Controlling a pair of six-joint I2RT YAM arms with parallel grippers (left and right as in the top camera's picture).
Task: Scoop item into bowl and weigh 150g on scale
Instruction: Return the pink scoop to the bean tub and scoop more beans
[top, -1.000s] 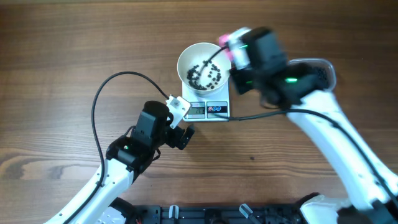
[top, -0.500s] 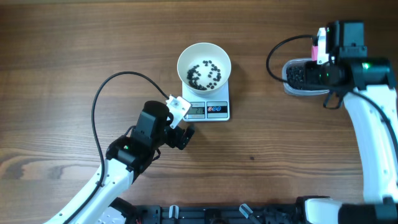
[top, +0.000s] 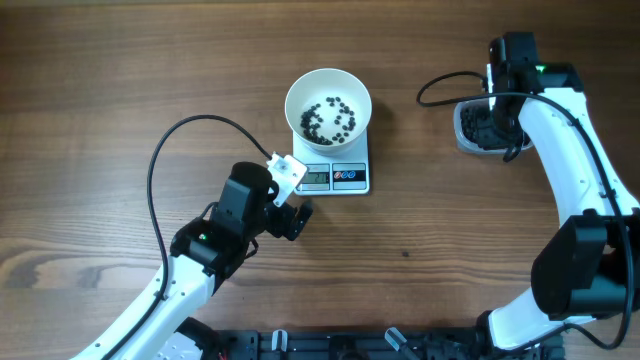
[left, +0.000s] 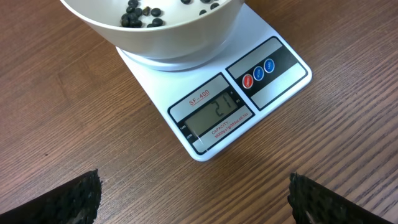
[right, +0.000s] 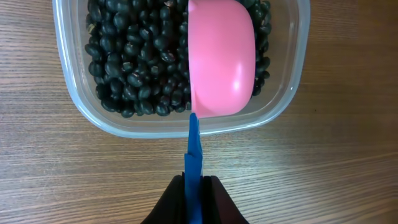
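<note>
Right wrist view: the right gripper (right: 194, 185) is clamped together on the thin blue handle (right: 193, 140) of a pink scoop (right: 221, 59), with both dark fingers pressed against the handle's sides. The handle runs straight away from the gripper and crosses the near wall of a clear plastic tub (right: 69, 106). The scoop head lies inside the tub's outline, over its right half. We cannot tell whether the scoop touches the black beans (right: 130, 62) that fill the tub.

Left wrist view: the left gripper (left: 194, 202) stands wide apart and holds nothing. Its ribbed black fingertips (left: 78, 198) show only at the two lower corners, above bare wooden table (left: 74, 112). Just beyond the gripper sits the white scale (left: 277, 87), flat on the table, with its grey display (left: 214, 115) and coloured round buttons (left: 258, 71) turned toward the gripper. The display appears to read 21.

Overhead view: the white bowl (top: 292, 100) rests on the scale's platform, covering most of it. A thin scatter of the beans lies on the bowl's floor. The tub sits well apart from the scale, to the right of the frame, under the right arm's wrist.
</note>
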